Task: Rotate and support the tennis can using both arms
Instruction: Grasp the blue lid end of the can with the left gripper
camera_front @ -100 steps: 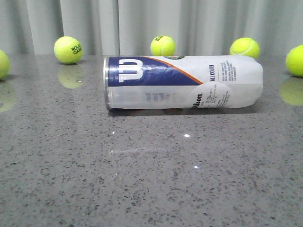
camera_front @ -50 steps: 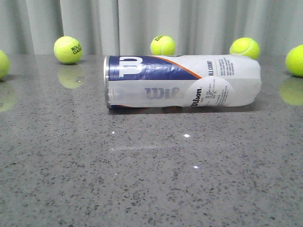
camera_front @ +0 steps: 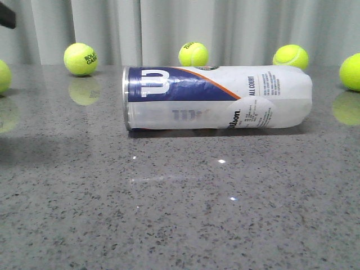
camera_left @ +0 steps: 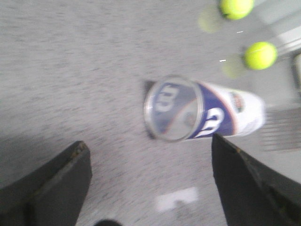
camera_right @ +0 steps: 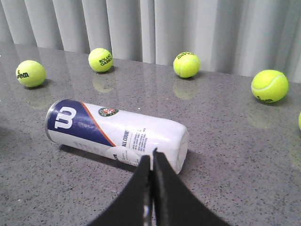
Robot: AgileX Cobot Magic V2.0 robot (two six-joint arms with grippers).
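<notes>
The tennis can (camera_front: 216, 97) lies on its side on the grey table, silver rim to the left, navy Wilson label up. In the left wrist view its rim end (camera_left: 174, 109) faces my left gripper (camera_left: 148, 147), which is open and empty, jaws wide apart, a little short of the can. Only a dark corner of the left arm (camera_front: 7, 17) shows in the front view. My right gripper (camera_right: 151, 154) is shut and empty, its tips in line with the can's white end (camera_right: 155, 136). Contact cannot be told.
Several yellow-green tennis balls sit along the back of the table by the curtain: (camera_front: 81, 59), (camera_front: 193, 54), (camera_front: 290, 57), with more at the left edge (camera_front: 3, 76) and right edge (camera_front: 351, 72). The speckled stone table (camera_front: 180, 214) stretches in front of the can.
The can rolled a little and rolled back to its first pose. A dark part of the left arm has come into the front view's top left corner, and a shadow fell on the table's left.
</notes>
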